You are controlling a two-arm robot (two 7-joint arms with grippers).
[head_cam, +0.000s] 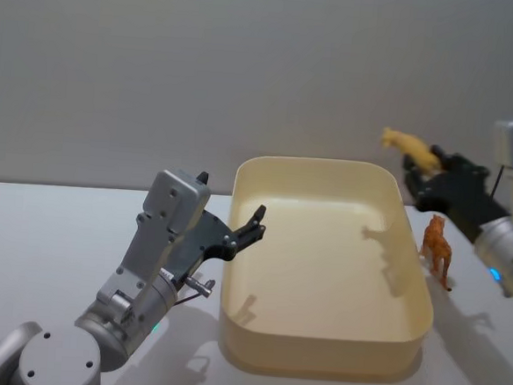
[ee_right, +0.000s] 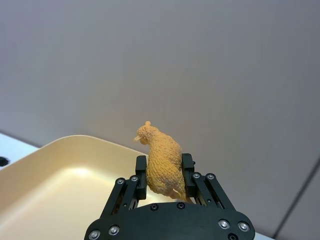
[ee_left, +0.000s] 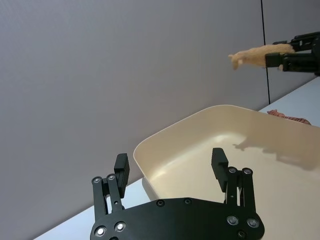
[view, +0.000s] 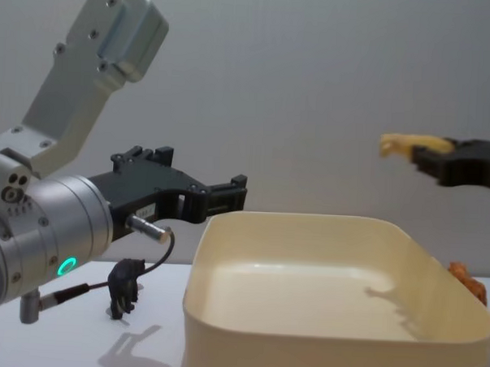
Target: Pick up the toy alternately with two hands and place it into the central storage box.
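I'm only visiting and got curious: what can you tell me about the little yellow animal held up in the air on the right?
It is a small tan-yellow toy animal with a rough, woolly surface, seemingly moulded plastic. It has a rounded body and a small head with little ears; its legs are mostly hidden. The right gripper pinches its body between two black fingers and holds it in the air, head pointing away from the gripper, near the far right corner of the cream box. Nothing else touches it.
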